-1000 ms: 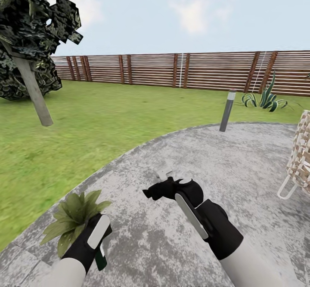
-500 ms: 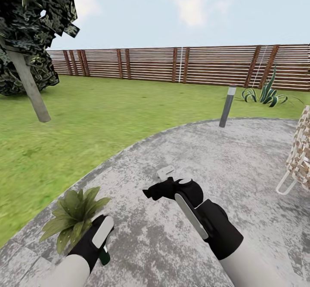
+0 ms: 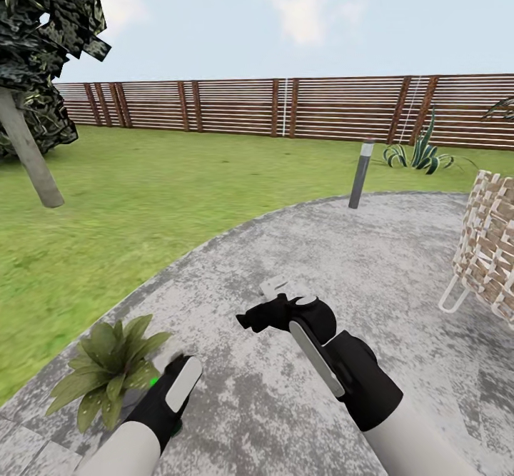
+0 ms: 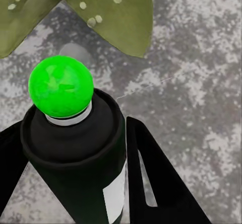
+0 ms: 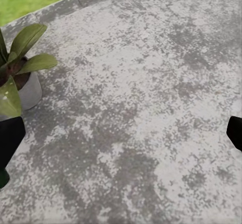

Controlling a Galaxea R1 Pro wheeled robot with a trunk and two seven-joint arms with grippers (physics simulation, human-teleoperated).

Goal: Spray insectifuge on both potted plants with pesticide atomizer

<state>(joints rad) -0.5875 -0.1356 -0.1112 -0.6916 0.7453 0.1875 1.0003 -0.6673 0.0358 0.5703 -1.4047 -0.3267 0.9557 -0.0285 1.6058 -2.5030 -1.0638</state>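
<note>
One pincer (image 4: 75, 183) low beside potted plant (image 3: 107, 372) — gripping atomizer (image 4: 75, 153)

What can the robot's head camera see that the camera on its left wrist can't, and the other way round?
Head view alone: the fence, lawn, tree, lamp post, woven chair and the open right end effector.
Left wrist view alone: close detail, namely the atomizer with its white label and the pale speckles on a leaf.
Both: the plant, the paving, the atomizer's bright green tip and the left end effector gripping the atomizer.
</note>
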